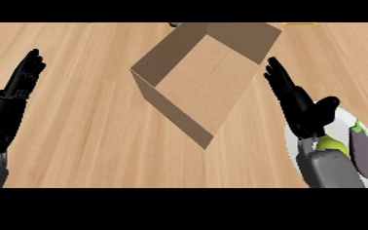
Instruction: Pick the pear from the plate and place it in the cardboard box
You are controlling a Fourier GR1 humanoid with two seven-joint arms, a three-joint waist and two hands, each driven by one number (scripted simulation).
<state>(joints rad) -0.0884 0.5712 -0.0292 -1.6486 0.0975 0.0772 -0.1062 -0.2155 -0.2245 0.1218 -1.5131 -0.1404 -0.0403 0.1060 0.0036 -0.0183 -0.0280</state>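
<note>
Closest in, my right forearm (327,168) crosses the white plate (292,143) right of the cardboard box (205,85), where the pear (334,143) lies close by my wrist beside a purple vegetable (358,143). My right hand (305,109) stretches flat just right of the box, fingers straight and together, holding nothing; my left hand (18,90) rests well left of the box, fingers straight, pointing up

left hand (20,85) open; right hand (298,102) open
</note>
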